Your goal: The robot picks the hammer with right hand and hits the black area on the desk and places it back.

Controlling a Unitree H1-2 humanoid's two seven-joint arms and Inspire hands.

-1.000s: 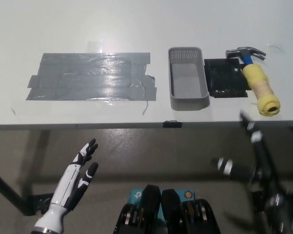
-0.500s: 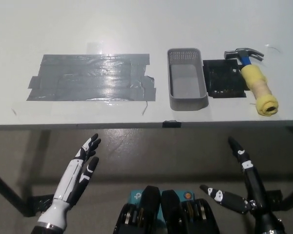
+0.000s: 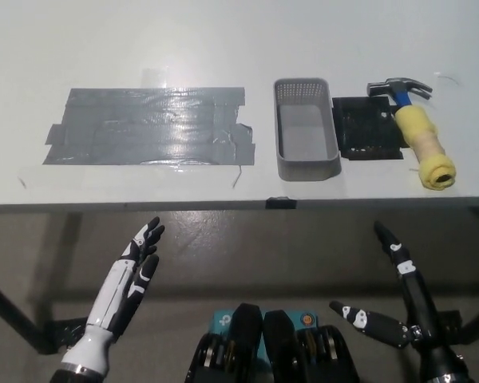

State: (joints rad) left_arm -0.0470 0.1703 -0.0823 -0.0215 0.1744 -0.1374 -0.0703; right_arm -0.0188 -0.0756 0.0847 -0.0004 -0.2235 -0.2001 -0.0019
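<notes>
On the desk, far right: hammer [image 3: 416, 128] lies flat, steel head away from the robot, yellow-wrapped grip pointing toward the front edge; its head end touches the corner of the black area [image 3: 368, 128].
Black area: one small dark square patch, between the hammer and the grey basket [image 3: 306, 129], with nothing resting on its middle.
Right hand [image 3: 399, 299]: black, below the desk's front edge, well apart from the hammer, fingers spread wide and holding nothing.
Left hand [image 3: 130, 286]: white, resting low at the left, below the desk [image 3: 223, 40], fingers extended and loosely apart, holding nothing.
Just changed: a second ago the right arm was a blurred streak close under the desk edge near the hammer's grip; half a second ago it had dropped lower and sharpened, and now it sits almost the same, so the arm has settled. Hammer, basket and tape have not shifted.
Meaning for the task: the hammer lies free beside the patch, which fits either a reach about to come or a hammer already put back; these pictures do not settle which.
Count: one hammer, one black area, one basket, one large patch of grey tape [image 3: 148, 125], two hands.
</notes>
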